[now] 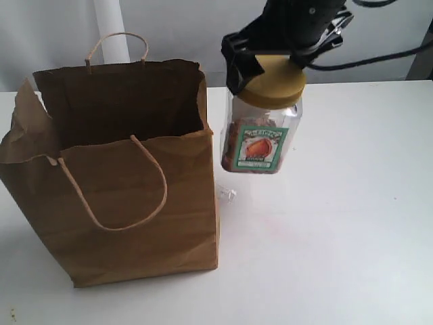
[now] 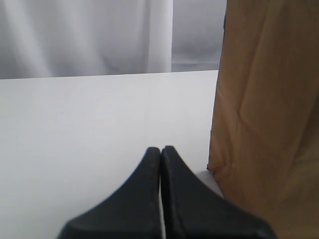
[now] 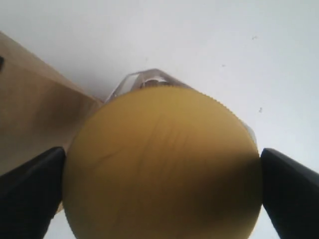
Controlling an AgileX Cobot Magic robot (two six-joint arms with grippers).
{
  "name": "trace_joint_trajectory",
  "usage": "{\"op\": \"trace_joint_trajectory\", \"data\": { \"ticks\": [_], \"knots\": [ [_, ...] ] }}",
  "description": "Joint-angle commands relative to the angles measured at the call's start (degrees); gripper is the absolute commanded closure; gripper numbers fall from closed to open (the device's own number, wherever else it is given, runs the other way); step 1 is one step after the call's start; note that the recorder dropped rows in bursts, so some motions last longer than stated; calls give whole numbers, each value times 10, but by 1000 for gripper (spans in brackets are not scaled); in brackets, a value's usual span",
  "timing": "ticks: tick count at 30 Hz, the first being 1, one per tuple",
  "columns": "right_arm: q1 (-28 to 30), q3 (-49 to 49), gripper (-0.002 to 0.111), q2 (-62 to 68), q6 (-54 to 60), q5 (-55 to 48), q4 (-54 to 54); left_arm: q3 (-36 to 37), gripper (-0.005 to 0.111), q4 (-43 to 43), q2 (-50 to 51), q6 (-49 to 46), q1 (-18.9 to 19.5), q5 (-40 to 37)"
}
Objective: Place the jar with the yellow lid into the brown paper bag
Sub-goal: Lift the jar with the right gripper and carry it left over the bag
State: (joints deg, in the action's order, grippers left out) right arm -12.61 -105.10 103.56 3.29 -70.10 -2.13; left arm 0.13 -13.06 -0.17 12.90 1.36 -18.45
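The yellow-lidded jar (image 1: 260,135) hangs above the white table, just right of the brown paper bag (image 1: 135,210). My right gripper (image 1: 267,71) is shut on its mustard lid (image 3: 162,164), one black finger (image 3: 27,186) on each side. The teal-bordered label faces the exterior camera. The bag stands upright with its mouth open, loop handles at front and back. In the left wrist view my left gripper (image 2: 160,149) is shut and empty, low over the table, with the bag's side (image 2: 269,109) close beside it. The left gripper does not show in the exterior view.
A white table (image 1: 338,237) stretches to the right and front of the bag. Pale curtains hang behind the table. A dark cable (image 1: 379,61) trails from the right arm toward the right edge.
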Motion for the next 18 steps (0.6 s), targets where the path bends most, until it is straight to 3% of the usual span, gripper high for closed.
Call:
{"op": "trace_joint_trajectory", "data": {
  "ticks": [1,18],
  "knots": [
    [-2,-10,108,-57,-16,1,59,-1,106,2,2,2,-2,4],
    [-2,-10,108,-221,-21,1,143,-1,106,2,2,2,-2,4]
  ]
}}
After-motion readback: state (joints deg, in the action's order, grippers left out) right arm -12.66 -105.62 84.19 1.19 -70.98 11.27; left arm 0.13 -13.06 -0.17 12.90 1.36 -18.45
